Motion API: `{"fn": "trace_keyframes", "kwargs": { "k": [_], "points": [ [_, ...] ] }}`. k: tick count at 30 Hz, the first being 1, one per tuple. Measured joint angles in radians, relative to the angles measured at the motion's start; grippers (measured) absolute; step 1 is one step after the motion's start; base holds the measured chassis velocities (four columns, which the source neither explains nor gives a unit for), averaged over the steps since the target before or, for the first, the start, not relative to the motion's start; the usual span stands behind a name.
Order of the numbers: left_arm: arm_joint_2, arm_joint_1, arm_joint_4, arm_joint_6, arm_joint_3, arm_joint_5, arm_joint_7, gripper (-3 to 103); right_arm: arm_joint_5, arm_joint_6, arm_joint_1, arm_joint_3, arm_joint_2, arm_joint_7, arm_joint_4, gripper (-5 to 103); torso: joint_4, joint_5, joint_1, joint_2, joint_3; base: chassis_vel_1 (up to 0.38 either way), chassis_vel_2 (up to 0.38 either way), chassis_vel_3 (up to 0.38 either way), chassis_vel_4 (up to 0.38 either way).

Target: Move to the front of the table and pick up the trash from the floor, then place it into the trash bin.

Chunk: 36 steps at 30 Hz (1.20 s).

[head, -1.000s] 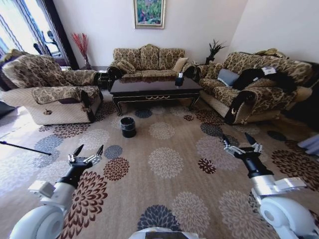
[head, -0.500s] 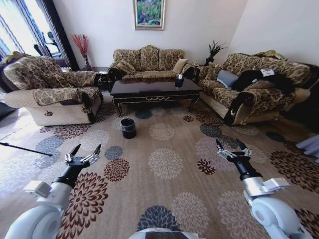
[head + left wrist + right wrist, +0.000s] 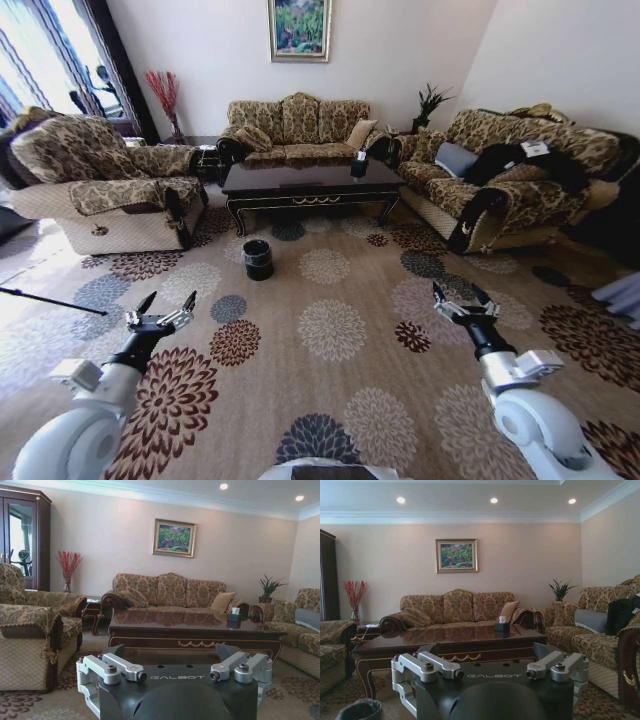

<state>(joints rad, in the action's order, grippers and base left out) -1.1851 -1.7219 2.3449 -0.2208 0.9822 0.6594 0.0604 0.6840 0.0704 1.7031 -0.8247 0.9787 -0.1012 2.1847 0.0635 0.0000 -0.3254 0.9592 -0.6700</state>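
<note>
Grippers, left (image 3: pixel 164 309) and right (image 3: pixel 461 299), hover over the floor (image 3: pixel 330 330) with jaws wide, short of the table (image 3: pixel 312 179).

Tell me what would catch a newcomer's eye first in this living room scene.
First comes the flowered carpet floor spreading across the room, with the glossy dark table standing at its far end between the patterned sofas. Next, the small black trash bin sits alone on the carpet in front of the table. Nearest the camera, the left gripper and right gripper are held above the carpet, fingers spread open.
</note>
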Motion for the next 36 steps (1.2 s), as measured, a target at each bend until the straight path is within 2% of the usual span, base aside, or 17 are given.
{"fn": "trace_keyframes", "kwargs": {
  "k": [10,36],
  "points": [
    [-0.006,-0.008,-0.028,0.010,0.009,-0.004,0.002,100,-0.036,0.055,-0.034,0.016,-0.014,0.053,-0.040,100,0.0000,-0.0001,-0.023,0.052,-0.029,0.000,0.000,0.000,0.000],
    [-0.016,-0.020,0.005,0.010,0.012,-0.001,0.003,100,-0.036,0.059,-0.035,0.016,-0.015,0.059,-0.043,100,0.0000,0.0000,-0.079,0.178,-0.099,0.000,0.000,0.000,0.000]
  ]
}}
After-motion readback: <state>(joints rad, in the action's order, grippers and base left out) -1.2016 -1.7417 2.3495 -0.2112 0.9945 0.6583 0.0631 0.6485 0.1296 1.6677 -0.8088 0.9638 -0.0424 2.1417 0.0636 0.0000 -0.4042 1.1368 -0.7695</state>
